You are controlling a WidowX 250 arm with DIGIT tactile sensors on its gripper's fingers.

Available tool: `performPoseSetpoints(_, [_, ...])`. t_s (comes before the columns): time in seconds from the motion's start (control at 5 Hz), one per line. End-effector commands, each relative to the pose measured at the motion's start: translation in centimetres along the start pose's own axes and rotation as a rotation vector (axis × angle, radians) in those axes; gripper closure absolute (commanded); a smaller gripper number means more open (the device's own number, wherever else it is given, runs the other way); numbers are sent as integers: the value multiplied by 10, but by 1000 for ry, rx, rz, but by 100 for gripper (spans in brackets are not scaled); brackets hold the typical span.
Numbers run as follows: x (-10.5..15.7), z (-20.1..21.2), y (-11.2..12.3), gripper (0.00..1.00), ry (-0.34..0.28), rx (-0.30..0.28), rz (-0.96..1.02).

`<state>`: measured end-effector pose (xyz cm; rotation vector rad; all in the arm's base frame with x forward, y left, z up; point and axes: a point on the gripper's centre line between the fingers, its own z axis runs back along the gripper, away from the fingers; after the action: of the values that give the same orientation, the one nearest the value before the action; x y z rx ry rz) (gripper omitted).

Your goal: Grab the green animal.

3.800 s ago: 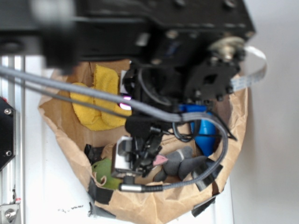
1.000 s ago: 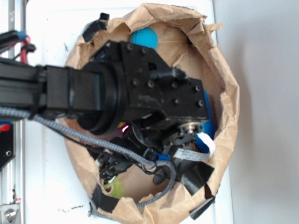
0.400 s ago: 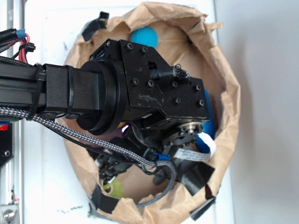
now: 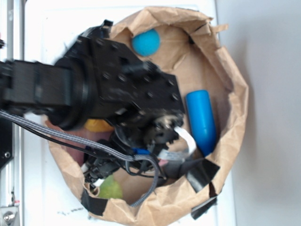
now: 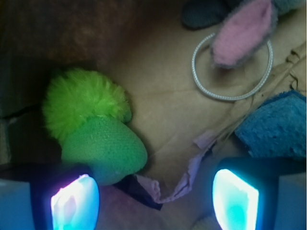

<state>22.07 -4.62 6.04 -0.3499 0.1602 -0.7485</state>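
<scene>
Arm swung clear of the teal ball (image 4: 145, 42) (fingers (image 5: 74, 203) spread beside green animal (image 5: 93, 125)).

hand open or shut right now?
Open. In the wrist view the hand shows two glowing fingertips wide apart with nothing between; the fuzzy lime-green plush toy lies beside the left one, ungrasped.

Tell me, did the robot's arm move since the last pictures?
Yes. Against the paper bag, the arm swung down and left, uncovering the blue cylinder. The green animal stayed put.
</scene>
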Motion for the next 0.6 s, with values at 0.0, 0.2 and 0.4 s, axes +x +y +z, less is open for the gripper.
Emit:
performPoseSetpoints(0.0, [9,5,-4,0,-197,32,-45])
performPoseSetpoints(0.2, [8,2,-7,0,-118,-1,-58])
performPoseSetpoints(0.4, [6,2,-10,0,-101,-13,-69])
